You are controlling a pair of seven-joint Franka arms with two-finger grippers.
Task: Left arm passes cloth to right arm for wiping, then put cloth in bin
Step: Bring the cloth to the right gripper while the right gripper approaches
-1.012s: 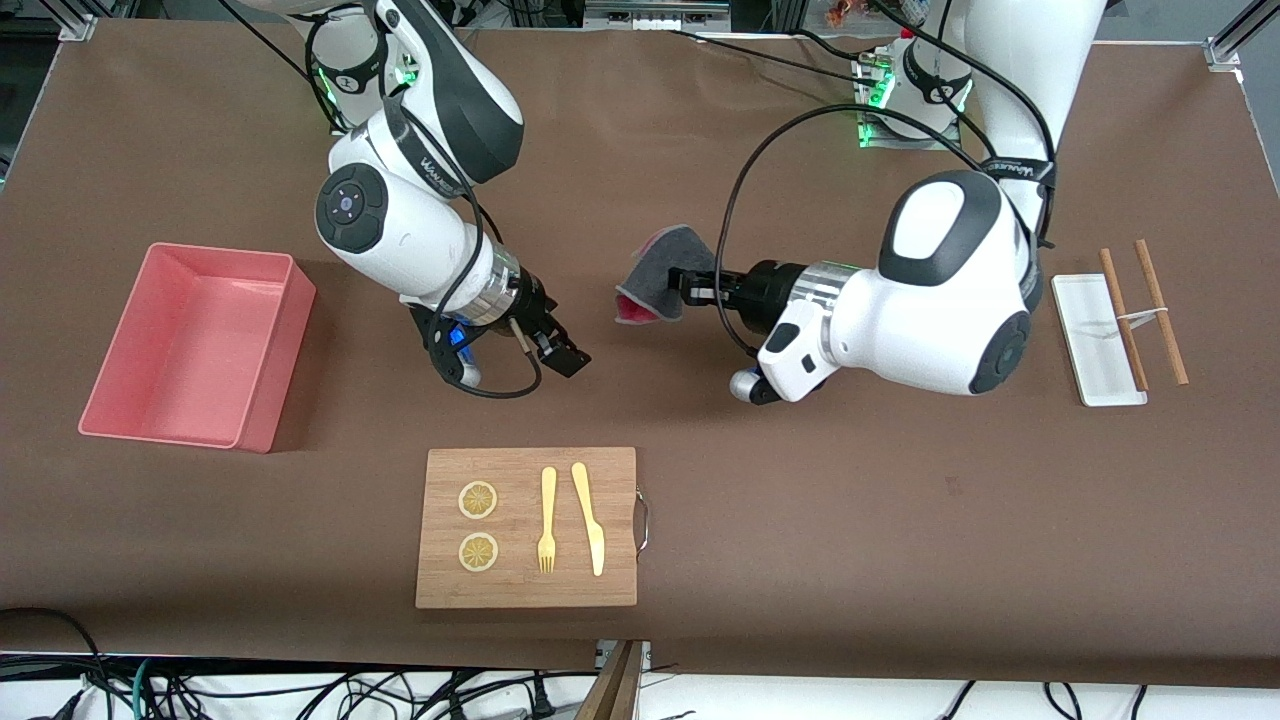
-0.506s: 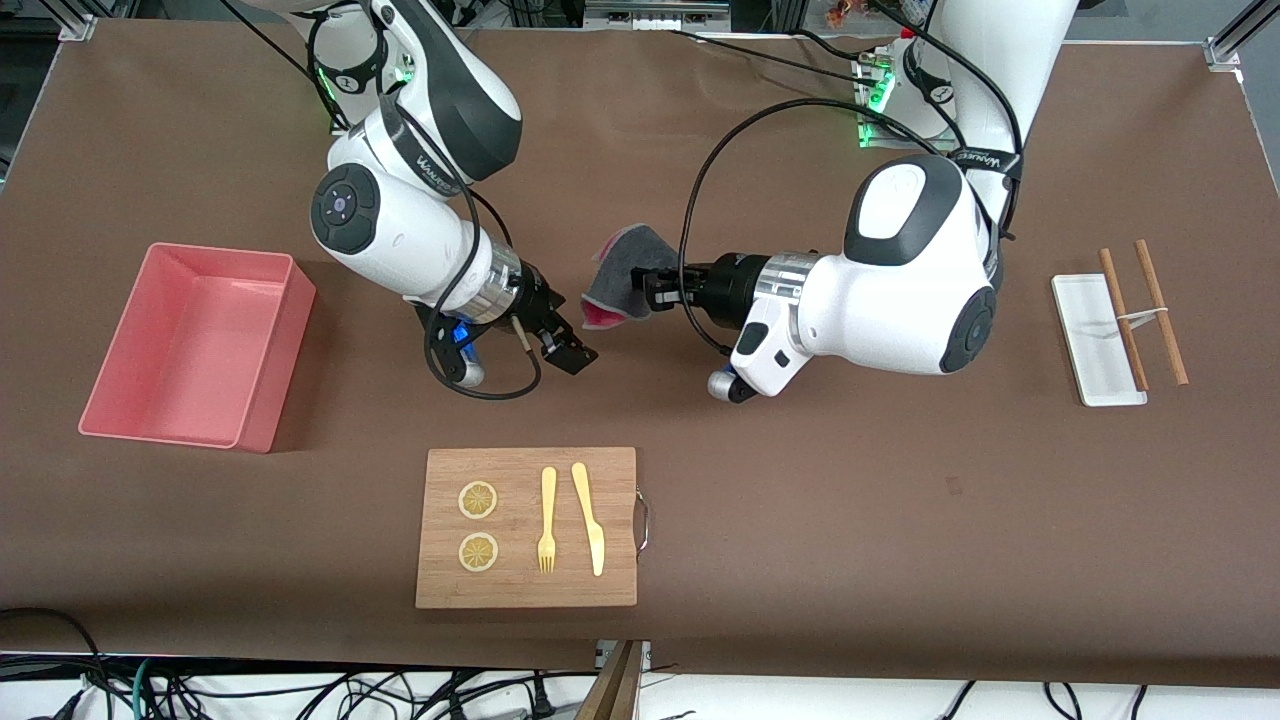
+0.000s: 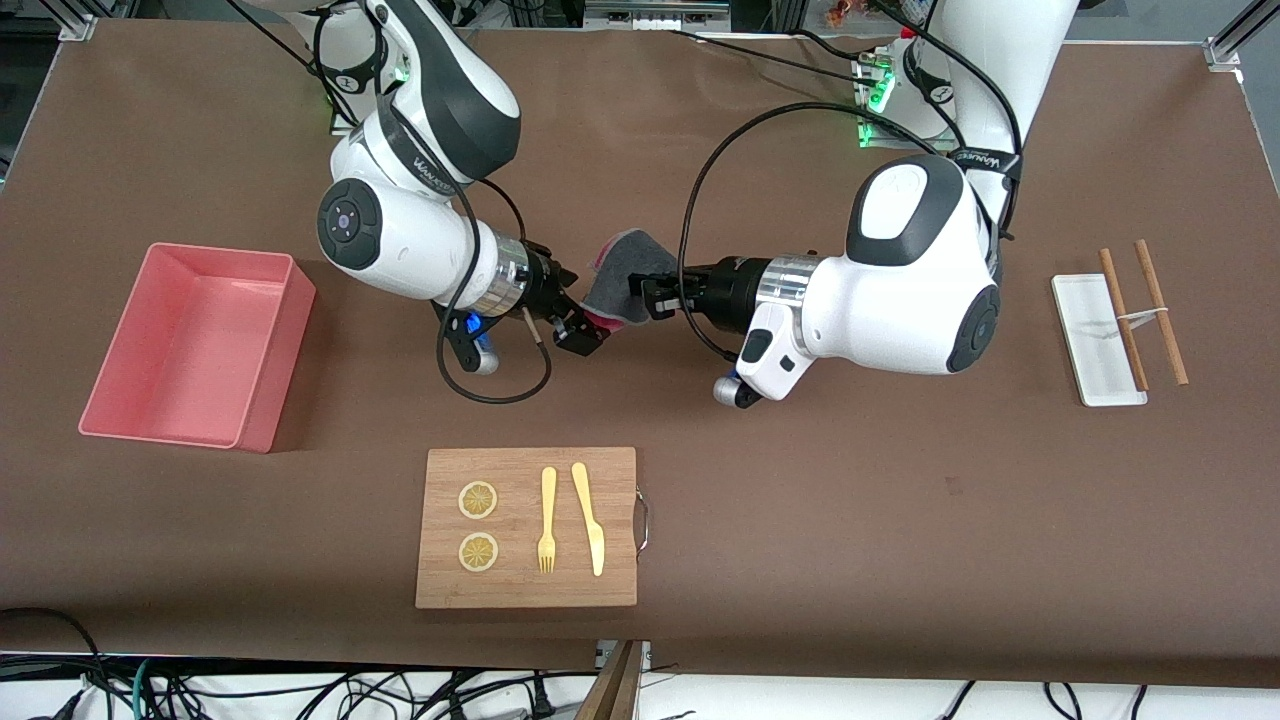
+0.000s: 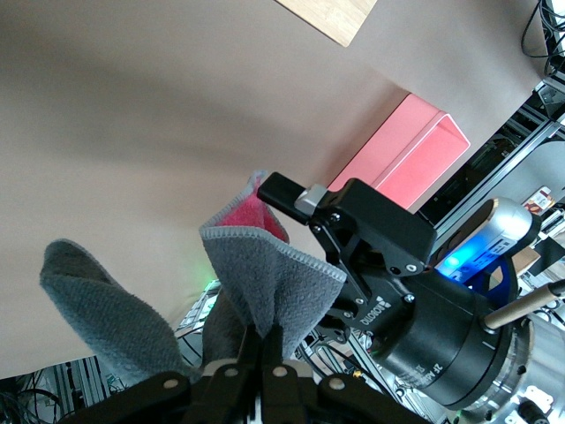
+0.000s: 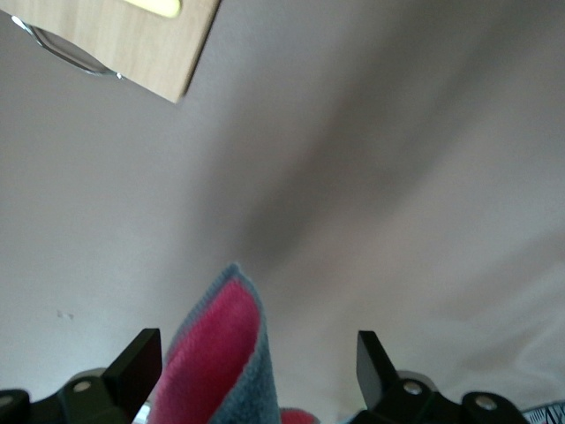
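Legible text is scarce. A black band on the right arm, above the bin, carries white lettering, prob. a brand, not fully readable. The left arm has a similar band, also unreadable.

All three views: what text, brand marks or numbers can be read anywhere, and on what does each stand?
"ROBOTIQ", shown inverted, on the body of the right gripper, seen in the left wrist view.
Small lettering on each arm's black band, right arm and left arm: too small to read.
Nothing readable on the cloth, bin or wooden board.
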